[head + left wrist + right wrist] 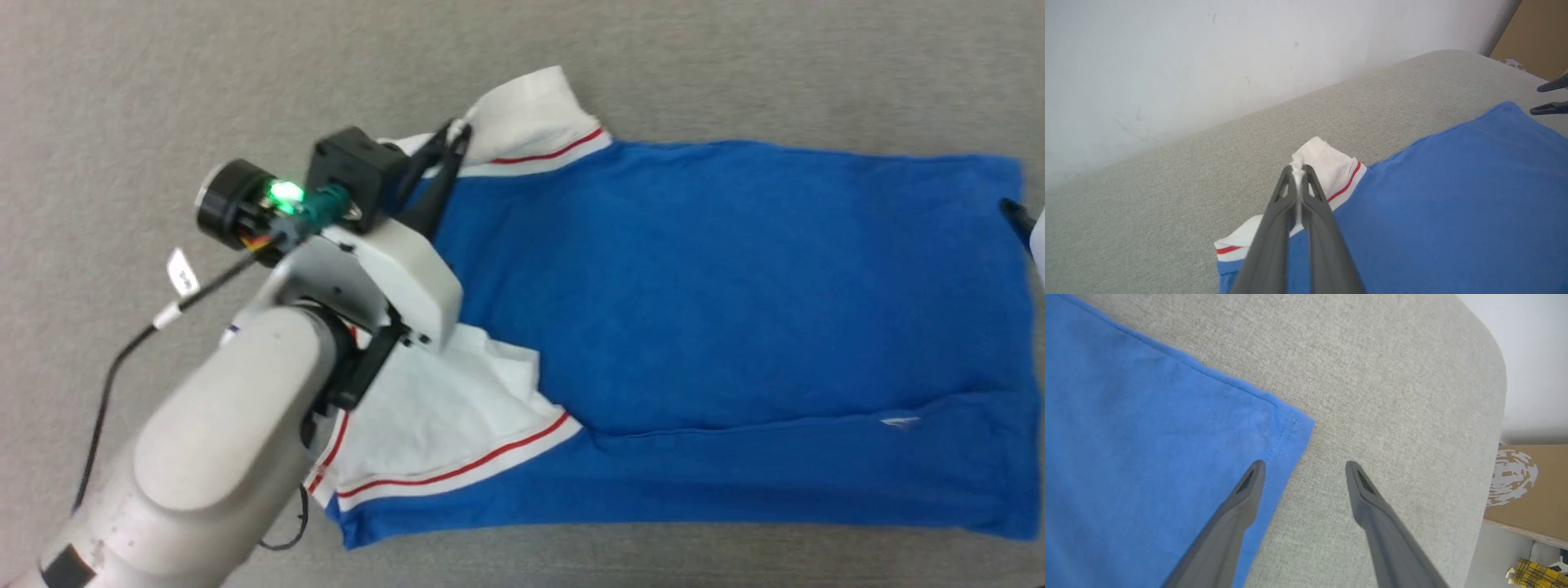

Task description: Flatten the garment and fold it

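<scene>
The garment lies spread on the grey fabric surface, plain blue side up, with its white sleeves and red-striped trim at the left. My left gripper is shut on the far white sleeve; the left wrist view shows white cloth pinched between its fingertips, lifted a little off the blue body. At the garment's far right corner, my right gripper stands open, one finger over the hem and the other over bare surface. Its dark tip pokes in at the head view's right edge.
The grey surface runs wide around the garment. A white wall rises just behind its far edge. Past the rounded right end stands a cardboard box with a yellow item on the floor below. My right gripper shows small beyond the garment.
</scene>
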You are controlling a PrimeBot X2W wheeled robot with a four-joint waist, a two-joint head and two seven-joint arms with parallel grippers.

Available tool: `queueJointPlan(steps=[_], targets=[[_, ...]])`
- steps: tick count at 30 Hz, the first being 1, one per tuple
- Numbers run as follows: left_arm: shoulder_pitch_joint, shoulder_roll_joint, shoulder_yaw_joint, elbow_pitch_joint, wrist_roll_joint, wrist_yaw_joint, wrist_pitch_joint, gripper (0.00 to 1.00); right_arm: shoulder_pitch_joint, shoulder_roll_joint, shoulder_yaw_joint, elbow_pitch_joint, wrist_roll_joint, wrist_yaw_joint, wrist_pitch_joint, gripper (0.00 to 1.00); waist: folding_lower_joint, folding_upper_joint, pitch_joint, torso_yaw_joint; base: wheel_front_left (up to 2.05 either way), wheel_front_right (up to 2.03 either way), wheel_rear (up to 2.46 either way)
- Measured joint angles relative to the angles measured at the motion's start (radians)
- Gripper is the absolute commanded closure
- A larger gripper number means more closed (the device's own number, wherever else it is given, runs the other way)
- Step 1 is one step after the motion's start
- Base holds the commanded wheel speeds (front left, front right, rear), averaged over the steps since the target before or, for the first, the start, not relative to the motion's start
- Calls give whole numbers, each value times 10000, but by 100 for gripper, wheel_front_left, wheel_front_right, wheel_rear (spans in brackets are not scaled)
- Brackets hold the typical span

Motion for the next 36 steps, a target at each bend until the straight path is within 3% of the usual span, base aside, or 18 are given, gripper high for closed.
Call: queueJointPlan(steps=[11, 12, 13, 14, 25, 36], targets=[[199, -393, -215, 40, 8, 140, -290, 100, -1110, -468, 1896, 1469, -17, -48, -619, 0, -2, 0, 384, 709, 0, 0, 0], [257, -418, -219, 69, 2, 151, -309, 100, -1191, -500, 2042, 1526, 79, -61, -652, 8, -3, 0, 392, 729, 0, 0, 0], [323, -433, -230, 113, -10, 153, -355, 100, -1259, -531, 2150, 1590, 130, -61, -777, 75, -2, 0, 386, 736, 0, 0, 0], [375, -437, -247, 165, -10, 153, -378, 100, -1306, -518, 2199, 1708, 146, -59, -972, 100, -2, 0, 369, 734, 0, 0, 0], [926, -249, 128, 477, -268, 462, -986, 100, -1086, 372, 1465, 2957, 343, -2, -3603, 100, -1, 0, -527, 565, 0, 0, 0], [2852, 437, 702, -263, -976, 1174, -1225, 100, 1127, 757, -148, 2006, 660, 0, -4938, 100, -3, 0, -1979, 256, 0, 0, 0]])
